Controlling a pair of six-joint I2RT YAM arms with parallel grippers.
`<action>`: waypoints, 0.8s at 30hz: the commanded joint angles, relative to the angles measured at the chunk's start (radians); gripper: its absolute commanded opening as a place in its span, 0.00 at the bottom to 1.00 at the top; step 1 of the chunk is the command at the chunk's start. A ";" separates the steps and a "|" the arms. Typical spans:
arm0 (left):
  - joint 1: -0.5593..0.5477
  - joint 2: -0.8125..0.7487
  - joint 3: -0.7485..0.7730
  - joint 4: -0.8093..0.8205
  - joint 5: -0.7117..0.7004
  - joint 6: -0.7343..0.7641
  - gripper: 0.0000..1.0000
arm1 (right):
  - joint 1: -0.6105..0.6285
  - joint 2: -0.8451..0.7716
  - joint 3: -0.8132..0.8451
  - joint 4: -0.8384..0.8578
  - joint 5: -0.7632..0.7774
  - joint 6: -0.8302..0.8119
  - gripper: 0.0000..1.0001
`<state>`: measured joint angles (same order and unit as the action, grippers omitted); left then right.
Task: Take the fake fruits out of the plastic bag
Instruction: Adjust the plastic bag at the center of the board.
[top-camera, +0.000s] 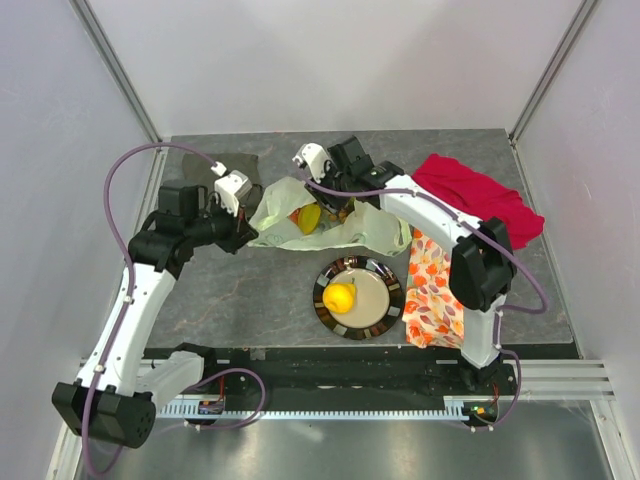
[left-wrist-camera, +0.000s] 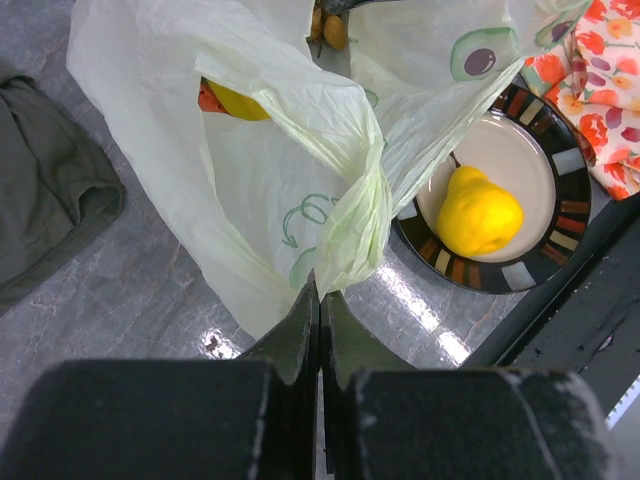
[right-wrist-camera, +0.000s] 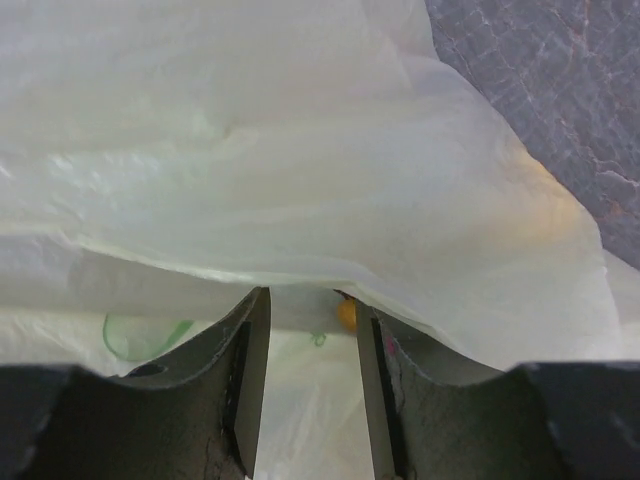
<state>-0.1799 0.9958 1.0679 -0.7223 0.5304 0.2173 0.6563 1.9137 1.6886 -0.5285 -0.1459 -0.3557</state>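
Note:
The pale yellow-green plastic bag (top-camera: 290, 222) lies crumpled at the table's middle. My left gripper (left-wrist-camera: 320, 292) is shut on the bag's bunched edge (left-wrist-camera: 355, 230) at its left side. Inside the bag's mouth show a yellow fruit (left-wrist-camera: 238, 101) with a red one (left-wrist-camera: 206, 97) behind it, and brown grape-like pieces (left-wrist-camera: 328, 28) farther in. My right gripper (right-wrist-camera: 308, 300) reaches into the bag from the far side, fingers apart, tips in view at its mouth; a small orange-yellow piece (right-wrist-camera: 346, 313) shows by the right finger. A yellow pear (top-camera: 339, 297) lies on the striped plate (top-camera: 385, 318).
An orange-flowered cloth (top-camera: 432, 290) lies right of the plate, with a red cloth (top-camera: 480, 195) behind it. An olive-grey cloth (top-camera: 238, 165) sits at the back left. The black base rail (top-camera: 330, 370) runs along the near edge.

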 joint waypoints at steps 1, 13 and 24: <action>0.003 0.049 0.064 0.049 0.022 -0.071 0.02 | 0.000 0.047 0.134 -0.083 -0.086 0.104 0.46; 0.003 0.115 0.066 0.130 0.014 -0.208 0.02 | -0.003 0.057 0.078 -0.113 -0.256 0.355 0.40; 0.005 0.109 0.050 0.086 0.020 -0.194 0.02 | -0.092 0.292 0.201 -0.047 -0.207 0.737 0.74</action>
<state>-0.1799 1.1149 1.0988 -0.6346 0.5301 0.0410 0.6033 2.1830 1.8317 -0.6201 -0.3546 0.1997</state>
